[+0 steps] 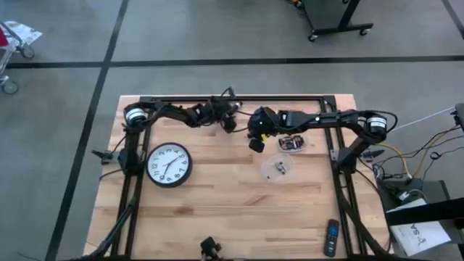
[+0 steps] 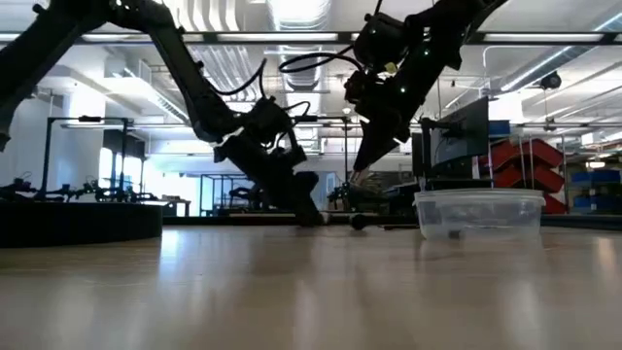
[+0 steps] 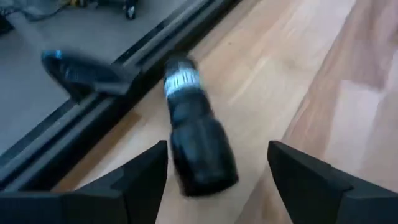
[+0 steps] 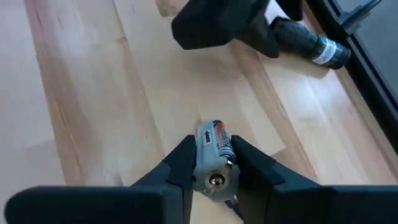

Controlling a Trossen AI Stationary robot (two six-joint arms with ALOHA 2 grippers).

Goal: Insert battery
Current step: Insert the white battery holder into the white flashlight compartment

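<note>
Right hand (image 4: pixel 214 163) pinching battery (image 4: pixel 213 151), left hand (image 3: pixel 217 171) spread around flashlight (image 3: pixel 194 134) on table (image 3: pixel 323 93)

Black flashlight (image 3: pixel 196 140) with silver band; silver battery (image 4: pixel 213 152) with red-orange label; light wood-grain desk (image 1: pixel 232 210); white-faced, black-rimmed clock (image 1: pixel 168 164); clear container (image 2: pixel 478 213); black end effector (image 4: pixel 211 163).

the flashlight (image 3: pixel 194 134) is blurred; the left arm hides its head in the right wrist view.
</note>
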